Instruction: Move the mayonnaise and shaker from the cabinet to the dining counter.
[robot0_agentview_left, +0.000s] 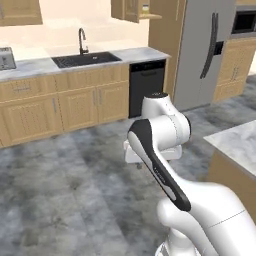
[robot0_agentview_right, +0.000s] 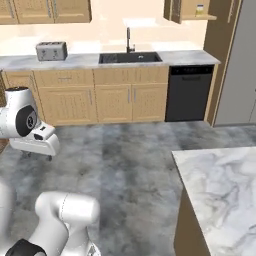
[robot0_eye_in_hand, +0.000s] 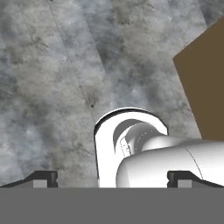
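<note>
Status: my gripper (robot0_eye_in_hand: 112, 178) spread wide, empty over floor; mayonnaise (robot0_agentview_right: 200, 9) sits far ahead in cabinet (robot0_agentview_right: 192, 10); dining counter (robot0_agentview_right: 220, 195) unstocked.

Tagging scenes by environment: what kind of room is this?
A home kitchen, rendered. A marble counter with a black sink and tap runs over light-wood cabinets, with a black dishwasher beside them, a toaster on the counter and a tall grey fridge at the end.

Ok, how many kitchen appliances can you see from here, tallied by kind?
Toaster: 1
Dishwasher: 1
Fridge: 1
Microwave: 1
Total: 4
</note>
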